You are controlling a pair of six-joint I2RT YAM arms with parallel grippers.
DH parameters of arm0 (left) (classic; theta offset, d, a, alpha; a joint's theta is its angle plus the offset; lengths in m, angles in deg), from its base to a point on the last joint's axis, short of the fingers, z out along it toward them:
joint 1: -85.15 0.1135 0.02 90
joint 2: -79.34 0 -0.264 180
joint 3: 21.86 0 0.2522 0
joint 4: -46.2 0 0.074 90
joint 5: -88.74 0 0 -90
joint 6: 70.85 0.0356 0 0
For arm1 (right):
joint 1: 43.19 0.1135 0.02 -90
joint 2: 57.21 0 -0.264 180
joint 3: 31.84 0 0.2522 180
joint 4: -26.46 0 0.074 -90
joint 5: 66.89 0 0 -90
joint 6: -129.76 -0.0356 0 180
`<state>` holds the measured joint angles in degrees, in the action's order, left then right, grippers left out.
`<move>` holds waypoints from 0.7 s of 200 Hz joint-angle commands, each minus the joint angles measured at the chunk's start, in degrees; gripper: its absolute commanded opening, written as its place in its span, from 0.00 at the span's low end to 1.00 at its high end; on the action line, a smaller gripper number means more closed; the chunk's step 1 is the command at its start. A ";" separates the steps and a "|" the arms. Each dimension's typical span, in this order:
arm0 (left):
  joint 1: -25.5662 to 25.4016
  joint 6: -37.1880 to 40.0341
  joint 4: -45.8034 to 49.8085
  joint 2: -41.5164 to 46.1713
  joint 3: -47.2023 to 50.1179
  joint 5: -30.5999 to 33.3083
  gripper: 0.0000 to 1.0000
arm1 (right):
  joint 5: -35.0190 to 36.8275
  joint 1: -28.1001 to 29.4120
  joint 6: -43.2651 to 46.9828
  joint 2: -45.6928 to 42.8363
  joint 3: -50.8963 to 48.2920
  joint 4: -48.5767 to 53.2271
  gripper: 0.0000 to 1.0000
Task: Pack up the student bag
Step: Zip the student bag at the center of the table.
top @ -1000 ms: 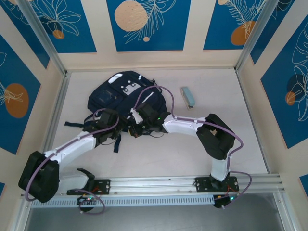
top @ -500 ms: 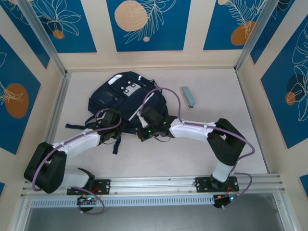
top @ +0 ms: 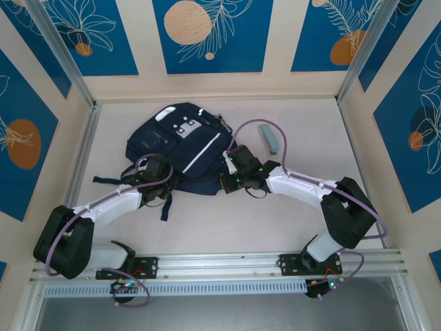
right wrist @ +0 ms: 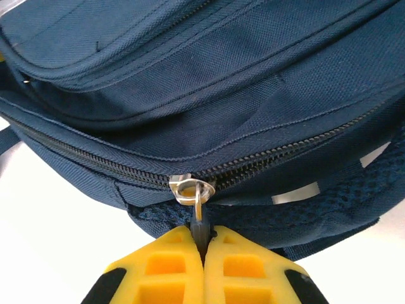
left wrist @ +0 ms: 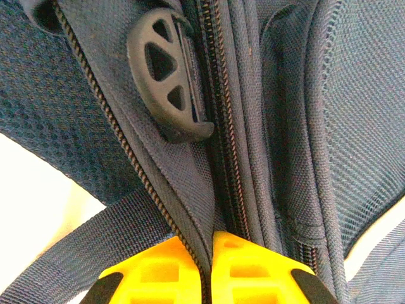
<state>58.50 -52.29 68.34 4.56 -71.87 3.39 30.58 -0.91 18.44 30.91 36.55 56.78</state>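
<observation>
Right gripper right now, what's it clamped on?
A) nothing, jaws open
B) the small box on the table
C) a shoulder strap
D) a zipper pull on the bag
D: the right wrist view shows the right gripper shut on the zipper pull hanging from the student bag.

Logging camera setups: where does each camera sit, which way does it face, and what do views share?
Top external: above, behind the bases, looking down at the table; both arms, left gripper and right gripper at the student bag.
Left wrist: on the left arm, facing the bag's zip seam and buckle; yellow fingers pinch fabric.
Right wrist: on the right arm, facing the bag's side; fingers clamp the zipper pull.
All three see the bag.
</observation>
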 commanded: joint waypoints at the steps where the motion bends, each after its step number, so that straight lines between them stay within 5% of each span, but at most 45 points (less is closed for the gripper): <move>1: 1.77 4.04 3.96 -0.22 -0.85 1.68 0.07 | -3.86 1.84 0.97 -2.58 -1.31 0.56 0.00; 55: 7.37 11.83 8.19 -4.18 -7.28 0.64 0.14 | -13.10 11.06 -2.51 -0.46 -3.87 -9.01 0.00; 88: 9.80 14.89 18.62 -2.82 -11.65 8.01 0.33 | -13.77 14.00 -4.86 7.01 2.73 -13.01 0.00; 140: 12.81 12.89 29.44 8.05 -10.49 6.02 0.54 | -16.06 15.15 -6.43 19.67 17.63 -13.29 0.00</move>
<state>70.25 -38.87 89.83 7.55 -82.19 9.57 17.68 13.74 13.15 47.10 48.27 46.48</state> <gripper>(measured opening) 0.528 0.063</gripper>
